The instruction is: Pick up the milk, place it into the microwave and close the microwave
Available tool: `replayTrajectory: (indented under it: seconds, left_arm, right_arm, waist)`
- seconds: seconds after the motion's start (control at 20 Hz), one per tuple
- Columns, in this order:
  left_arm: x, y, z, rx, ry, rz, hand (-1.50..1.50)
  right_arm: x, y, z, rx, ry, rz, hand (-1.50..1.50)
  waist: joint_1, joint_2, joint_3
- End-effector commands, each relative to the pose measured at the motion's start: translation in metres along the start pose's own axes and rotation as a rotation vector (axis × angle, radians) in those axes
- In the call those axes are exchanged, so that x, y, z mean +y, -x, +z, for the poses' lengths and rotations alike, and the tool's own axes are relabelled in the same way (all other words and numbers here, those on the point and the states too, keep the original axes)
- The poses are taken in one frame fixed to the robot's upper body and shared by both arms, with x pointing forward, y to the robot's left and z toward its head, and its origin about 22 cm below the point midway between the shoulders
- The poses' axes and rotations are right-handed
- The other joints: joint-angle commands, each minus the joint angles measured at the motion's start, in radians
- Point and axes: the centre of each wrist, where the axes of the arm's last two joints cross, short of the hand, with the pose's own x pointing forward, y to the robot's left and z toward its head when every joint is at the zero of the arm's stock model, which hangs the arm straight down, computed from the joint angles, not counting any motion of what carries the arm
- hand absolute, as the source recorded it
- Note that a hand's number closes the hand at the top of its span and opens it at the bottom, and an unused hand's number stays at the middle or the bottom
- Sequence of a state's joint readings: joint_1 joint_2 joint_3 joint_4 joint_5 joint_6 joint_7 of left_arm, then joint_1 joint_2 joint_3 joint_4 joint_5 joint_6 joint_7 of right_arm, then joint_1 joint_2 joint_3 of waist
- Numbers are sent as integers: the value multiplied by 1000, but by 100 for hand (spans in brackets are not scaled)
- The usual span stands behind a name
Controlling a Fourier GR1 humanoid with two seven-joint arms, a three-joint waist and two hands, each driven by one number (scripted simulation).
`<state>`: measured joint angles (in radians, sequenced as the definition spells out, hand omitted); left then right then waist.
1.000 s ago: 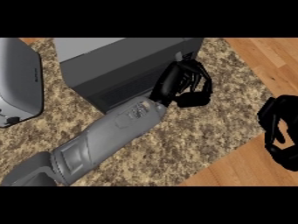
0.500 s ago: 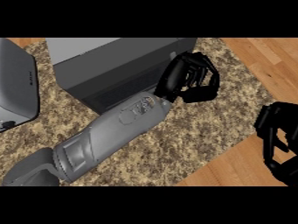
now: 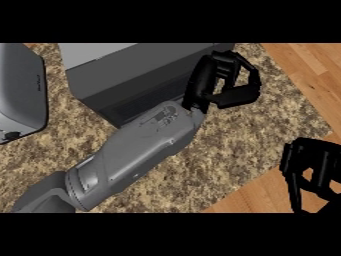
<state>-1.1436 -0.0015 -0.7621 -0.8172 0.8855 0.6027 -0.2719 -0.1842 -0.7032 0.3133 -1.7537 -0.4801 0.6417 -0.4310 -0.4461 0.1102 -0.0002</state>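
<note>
The microwave (image 3: pixel 129 70) is a dark grey box at the top middle of the counter, with its dark front face towards me. My left forearm crosses the counter from the lower left. My left hand (image 3: pixel 221 85) sits at the microwave's right front corner, fingers curled, with nothing showing inside them. At the lower right, off the counter's edge, my right hand (image 3: pixel 317 175) hangs with relaxed fingers and holds nothing. No milk is visible anywhere in view.
A silver toaster (image 3: pixel 10 90) stands at the far left of the speckled stone counter (image 3: pixel 225 150). The counter ends diagonally on the right, and wooden floor (image 3: pixel 320 75) shows beyond that edge.
My left hand has moved up and to the right along the microwave's front to its right corner. The right hand has sunk lower in view, and the toaster has stayed at the left edge.
</note>
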Motion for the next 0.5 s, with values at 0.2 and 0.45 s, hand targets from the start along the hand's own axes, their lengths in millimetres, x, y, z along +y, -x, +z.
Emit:
replayTrajectory:
  seconds: [0.2, 0.45]
  left_arm:
    - [44, 35, 5, 209, -185, 313, 150]
    - [51, 48, 10, 228, -161, 369, 150]
  right_arm:
    - [35, 12, 0, -20, -33, -113, 150]
    - [52, 14, -2, -31, -13, -135, 150]
  waist:
    - [61, 11, -5]
    - [85, 5, -3]
